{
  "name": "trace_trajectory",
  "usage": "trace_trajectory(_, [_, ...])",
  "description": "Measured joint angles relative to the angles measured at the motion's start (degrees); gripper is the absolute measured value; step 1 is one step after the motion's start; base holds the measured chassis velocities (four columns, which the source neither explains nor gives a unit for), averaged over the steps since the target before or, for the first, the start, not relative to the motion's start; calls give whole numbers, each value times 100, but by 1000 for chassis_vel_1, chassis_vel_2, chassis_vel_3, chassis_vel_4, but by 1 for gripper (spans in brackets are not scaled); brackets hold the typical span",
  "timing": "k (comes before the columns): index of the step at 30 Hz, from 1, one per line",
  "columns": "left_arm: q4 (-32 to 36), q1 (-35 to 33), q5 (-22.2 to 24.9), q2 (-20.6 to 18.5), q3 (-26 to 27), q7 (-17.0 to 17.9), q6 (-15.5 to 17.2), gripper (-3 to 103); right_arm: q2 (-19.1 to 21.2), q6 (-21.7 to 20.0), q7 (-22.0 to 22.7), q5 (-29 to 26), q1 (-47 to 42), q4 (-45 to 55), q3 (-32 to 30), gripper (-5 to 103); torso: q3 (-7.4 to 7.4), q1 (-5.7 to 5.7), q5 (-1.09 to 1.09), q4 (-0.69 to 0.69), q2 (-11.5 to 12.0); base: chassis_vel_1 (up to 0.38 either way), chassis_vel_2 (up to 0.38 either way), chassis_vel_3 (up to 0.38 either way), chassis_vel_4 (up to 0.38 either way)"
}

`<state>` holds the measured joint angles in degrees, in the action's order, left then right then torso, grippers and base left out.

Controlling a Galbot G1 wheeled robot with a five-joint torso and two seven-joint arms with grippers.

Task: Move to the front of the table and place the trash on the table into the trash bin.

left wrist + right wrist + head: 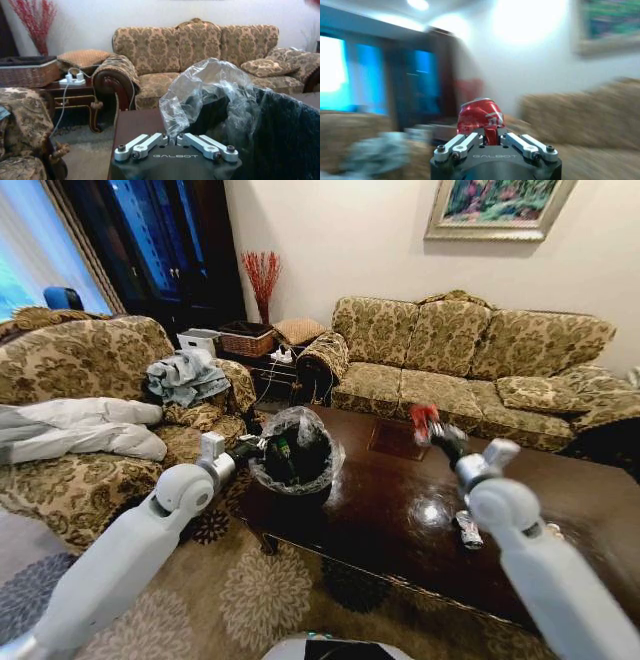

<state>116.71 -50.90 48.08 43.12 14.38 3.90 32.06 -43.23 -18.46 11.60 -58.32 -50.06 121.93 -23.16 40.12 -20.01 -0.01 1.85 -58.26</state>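
Right wrist view, right pincer [492, 139] gripping red can [480, 118]

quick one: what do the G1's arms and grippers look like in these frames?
Both arms are smooth, rounded, white-grey shells with ball-like joints. Each gripper, left gripper and right gripper, has a dark body printed GALBOT in pale letters, with silver metal linkage bars fixed by dark screws. No loose cables visible.
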Motion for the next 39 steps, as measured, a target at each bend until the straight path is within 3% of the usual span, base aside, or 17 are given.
trace_trajectory(1, [-26, 57, 28, -11, -44, 0, 16, 4, 46, 1, -88, -67, 180, 10, 121, 13, 0, 0, 1, 0, 0, 0, 0, 0, 0])
trace_trajectory(3, [-182, 360, 197, -48, -341, -4, 93, 4, 68, 18, -394, -419, 1206, -13, 1019, 13, 0, 0, 1, 2, 0, 0, 0, 0, 0])
trace_trajectory(4, [-182, 360, 197, -48, -341, -4, 93, 4, 68, 18, -394, -419, 1206, -13, 1019, 13, 0, 0, 1, 2, 0, 0, 0, 0, 0])
trace_trajectory(6, [-341, 654, 270, -74, -709, -12, 115, 4, -169, 134, -535, -541, 1934, -210, 1957, 13, 1, 0, -1, 1, 0, 0, 0, 0, 0])
trace_trajectory(7, [-341, 654, 270, -74, -709, -12, 115, 4, -169, 134, -535, -541, 1934, -210, 1957, 13, 1, 0, -1, 1, 0, 0, 0, 0, 0])
trace_trajectory(10, [-484, 1043, 349, -60, -1129, -6, 146, 4, -732, 326, -742, -239, 2595, -666, 3110, 13, 1, -1, -1, 3, 0, 0, 0, 0, 0])
trace_trajectory(12, [-548, 1225, 420, -38, -1271, -4, 179, 4, -1029, 338, -753, -80, 2735, -839, 3470, 13, 1, -1, -1, 3, 0, 0, 0, 0, 0])
trace_trajectory(18, [-686, 1423, 449, -13, -1398, 4, 188, 4, -1266, 333, -779, 240, 2657, -1006, 3803, 13, 1, 0, 0, 3, 0, 0, 0, 0, 0])
trace_trajectory(28, [-725, 1346, 476, -105, -1205, -72, 172, 4, -1113, 172, -921, 970, 2101, -1116, 3688, 12, 0, 0, 1, 2, 0, 0, 0, 0, 0])
trace_trajectory(36, [-711, 1345, 473, -62, -1194, -65, 171, 4, -1075, 107, -899, 1112, 1973, -1056, 3653, 43, 0, 1, 1, 2, -1, 0, 0, 0, 0])
trace_trajectory(37, [-711, 1345, 473, -62, -1194, -65, 171, 4, -1075, 107, -899, 1112, 1973, -1056, 3653, 43, 0, 1, 1, 2, -1, 0, 0, 0, 0])
trace_trajectory(39, [-682, 1345, 470, -58, -1186, -43, 171, 4, -1035, 131, -881, 1106, 1963, -1032, 3605, 54, 0, 0, 1, 2, -1, 0, 0, 0, 0])
